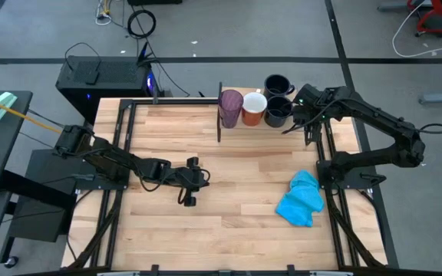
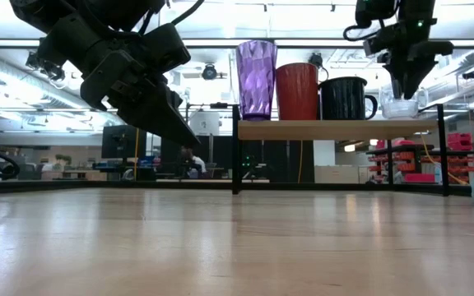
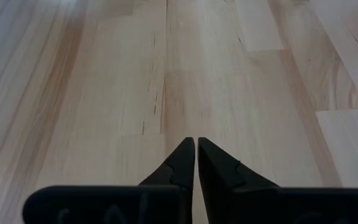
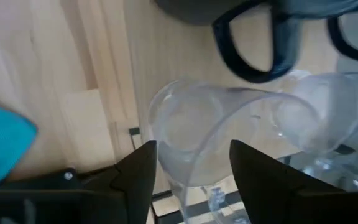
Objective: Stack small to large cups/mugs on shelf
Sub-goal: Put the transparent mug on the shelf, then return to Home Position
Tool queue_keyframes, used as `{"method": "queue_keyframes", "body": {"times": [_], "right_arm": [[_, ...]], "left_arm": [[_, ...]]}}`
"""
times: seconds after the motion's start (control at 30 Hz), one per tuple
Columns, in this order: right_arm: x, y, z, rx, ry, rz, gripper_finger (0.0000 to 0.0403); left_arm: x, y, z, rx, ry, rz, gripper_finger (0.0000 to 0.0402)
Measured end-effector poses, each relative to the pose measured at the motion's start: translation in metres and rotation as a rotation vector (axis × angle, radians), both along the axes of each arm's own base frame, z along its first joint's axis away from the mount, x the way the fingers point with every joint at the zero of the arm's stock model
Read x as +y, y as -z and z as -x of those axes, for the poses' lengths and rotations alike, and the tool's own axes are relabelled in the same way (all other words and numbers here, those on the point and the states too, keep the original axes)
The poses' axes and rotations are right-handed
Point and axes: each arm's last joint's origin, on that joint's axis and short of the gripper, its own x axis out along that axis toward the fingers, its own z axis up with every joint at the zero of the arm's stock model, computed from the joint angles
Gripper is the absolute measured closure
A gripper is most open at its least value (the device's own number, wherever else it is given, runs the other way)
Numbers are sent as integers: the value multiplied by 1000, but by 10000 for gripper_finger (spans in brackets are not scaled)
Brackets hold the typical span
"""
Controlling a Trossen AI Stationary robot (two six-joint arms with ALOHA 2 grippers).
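Note:
On the shelf [image 2: 336, 129] at the table's far side stand, in a row, the purple tumbler [image 2: 256, 80], the orange mug [image 2: 297, 90] and a navy mug [image 2: 348, 99]. A second navy mug [image 1: 278, 83] stands behind. My right gripper [image 4: 194, 177] comes down at the shelf's right end onto a small clear cup [image 2: 401, 106], its fingers on either side of it. A second clear cup [image 4: 328, 115] stands right beside it. My left gripper [image 3: 196, 163] is shut and empty, over the table's middle left [image 1: 190, 184]. My right gripper has the small clear cup between its two fingers, still part open and not closed on the cup's wall [image 4: 179, 155]. The fingers come from above, pointing down. In the low view the cup's bottom [image 2: 401, 116] is on the shelf board, upright.
A bright blue cloth [image 1: 301, 199] lies crumpled on the tabletop near the right edge. The navy mug's handle [image 4: 253, 59] is close to the clear cup. Thin black uprights [image 2: 235, 148] carry the shelf. Bare wood lies in front of the left gripper.

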Motion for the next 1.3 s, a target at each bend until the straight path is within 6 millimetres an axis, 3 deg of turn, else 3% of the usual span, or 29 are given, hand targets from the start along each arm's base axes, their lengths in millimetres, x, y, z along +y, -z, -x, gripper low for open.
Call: {"method": "queue_keyframes", "body": {"times": [0.43,0.77,1.03,1.3], "right_arm": [[4,-31,0,-101,29,44,158],[9,-51,6,-157,88,52,165],[18,-52,12,-183,174,1,165],[35,-62,12,-360,118,-33,173]], "left_arm": [[1,2,2,33,19,-35,381],[1,3,3,49,22,-42,371],[2,3,3,48,24,-44,382],[3,-14,7,-6,37,-51,378]]}}
